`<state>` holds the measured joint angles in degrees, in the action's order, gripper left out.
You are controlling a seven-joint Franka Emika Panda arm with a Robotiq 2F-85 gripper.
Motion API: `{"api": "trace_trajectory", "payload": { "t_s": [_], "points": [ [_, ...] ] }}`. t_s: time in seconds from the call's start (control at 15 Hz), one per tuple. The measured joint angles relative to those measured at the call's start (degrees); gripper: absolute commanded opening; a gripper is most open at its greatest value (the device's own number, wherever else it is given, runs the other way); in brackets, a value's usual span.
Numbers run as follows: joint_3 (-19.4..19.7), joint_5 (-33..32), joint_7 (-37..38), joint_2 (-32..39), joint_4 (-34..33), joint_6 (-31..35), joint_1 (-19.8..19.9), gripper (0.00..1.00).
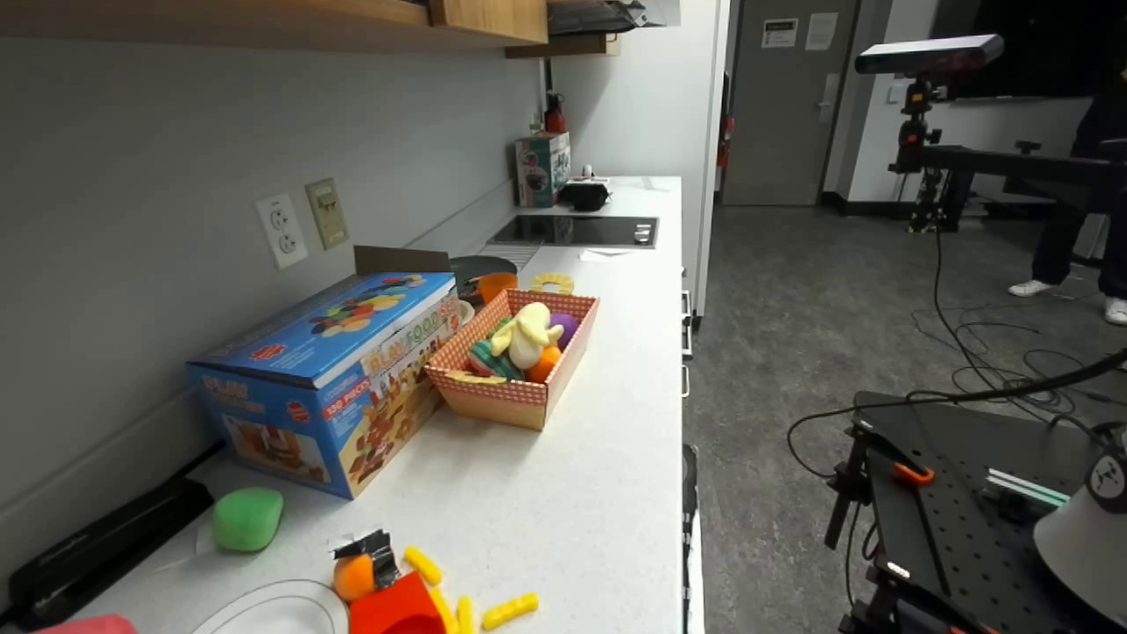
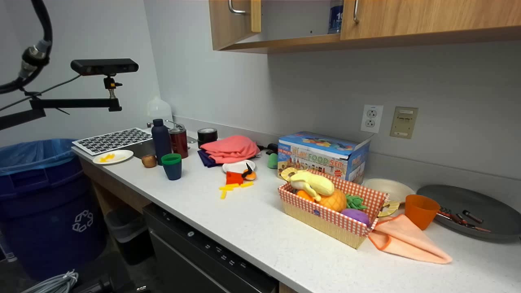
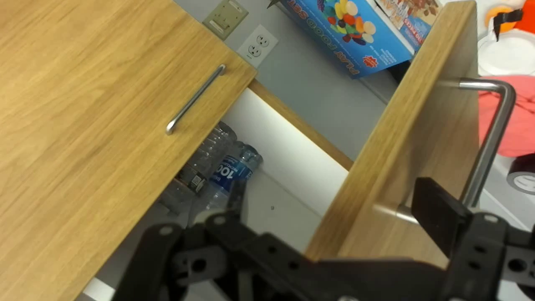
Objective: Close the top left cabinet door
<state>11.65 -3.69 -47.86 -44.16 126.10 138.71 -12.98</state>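
The left wooden cabinet door stands open, swung outward, in an exterior view. In the wrist view the same door is edge-on at the right, with its bar handle on the far right. My gripper is open and empty. The door's edge lies between its fingers in the picture. The left finger is over the open cabinet interior. The right finger overlaps the lower end of the handle; I cannot tell if they touch. The gripper does not show in the exterior views.
The neighbouring cabinet door is shut. Plastic bottles stand inside the cabinet. Below, the counter holds a play food box, a basket of toy food and cups. The robot base is beside the counter.
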Motion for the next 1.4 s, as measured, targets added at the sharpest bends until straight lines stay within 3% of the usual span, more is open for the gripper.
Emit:
{"api": "trace_trajectory", "payload": {
  "t_s": [0.47,1.4],
  "points": [
    [-6.4,-3.63,3.98,-1.78,-2.17,4.71,2.33,1.0],
    [-8.66,-10.05,13.03,1.15,-3.76,7.59,6.25,1.0]
  ]
}}
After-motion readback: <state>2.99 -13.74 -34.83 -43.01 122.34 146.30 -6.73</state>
